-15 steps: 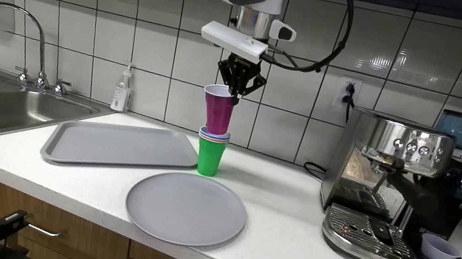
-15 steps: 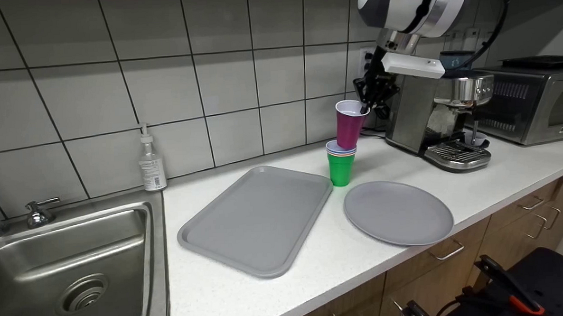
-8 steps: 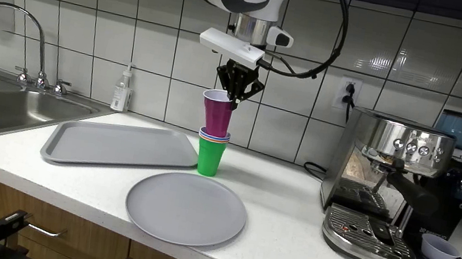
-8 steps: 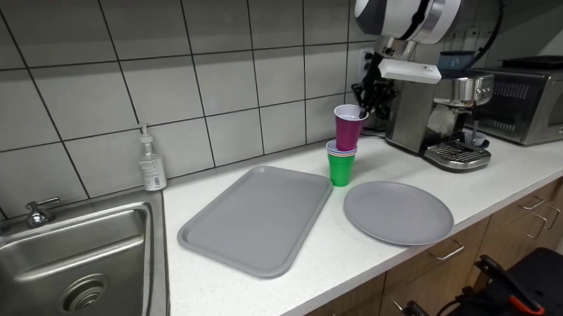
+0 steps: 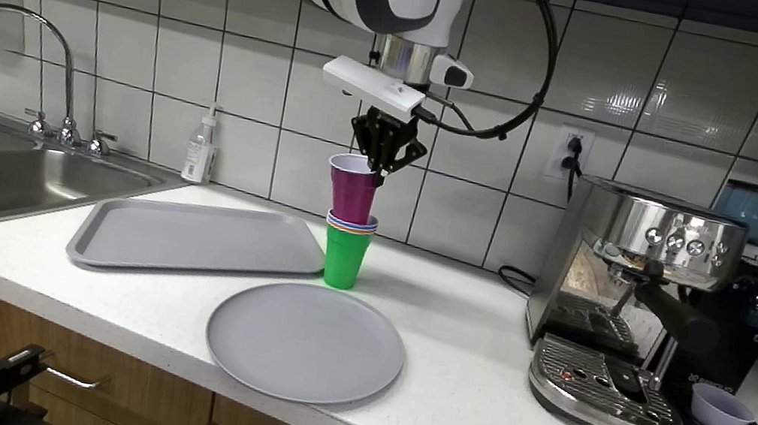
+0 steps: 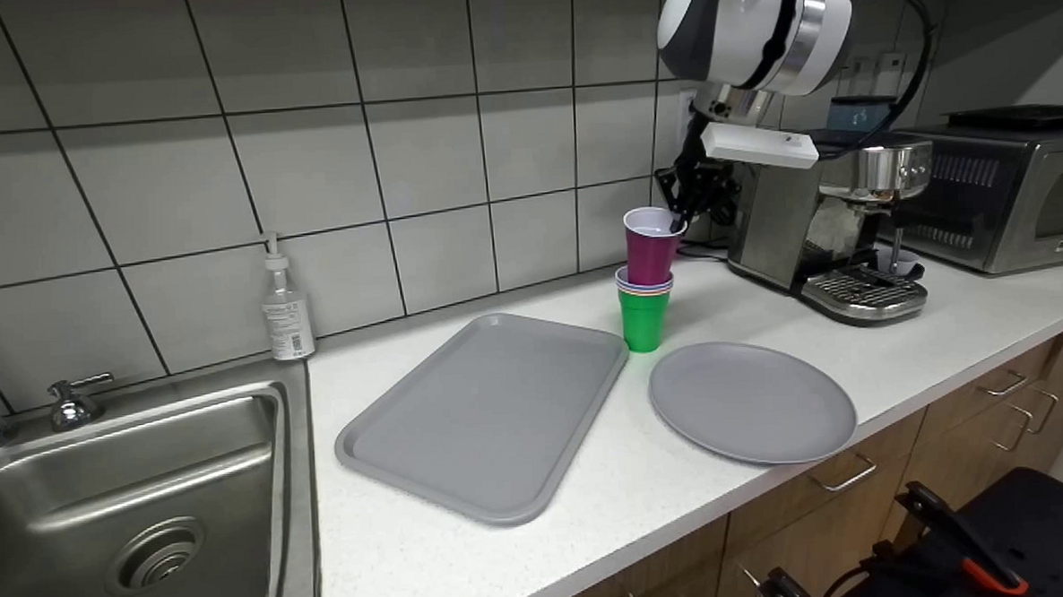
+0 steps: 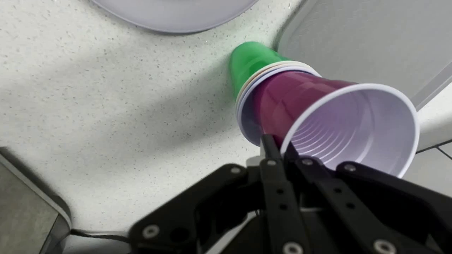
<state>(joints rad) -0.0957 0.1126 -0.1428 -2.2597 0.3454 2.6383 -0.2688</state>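
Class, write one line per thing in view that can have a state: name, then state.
Cup stack: nested, upright
Magenta cup: rim pinched, lower end inside the stack
Fingers: shut on that cup's rim
Tray: lying flat
Plate: lying flat
Pump bottle: upright
Faucet: no water running
Outlet: plug inserted
Espresso machine: on or off unclear
Lavender cup: mouth up
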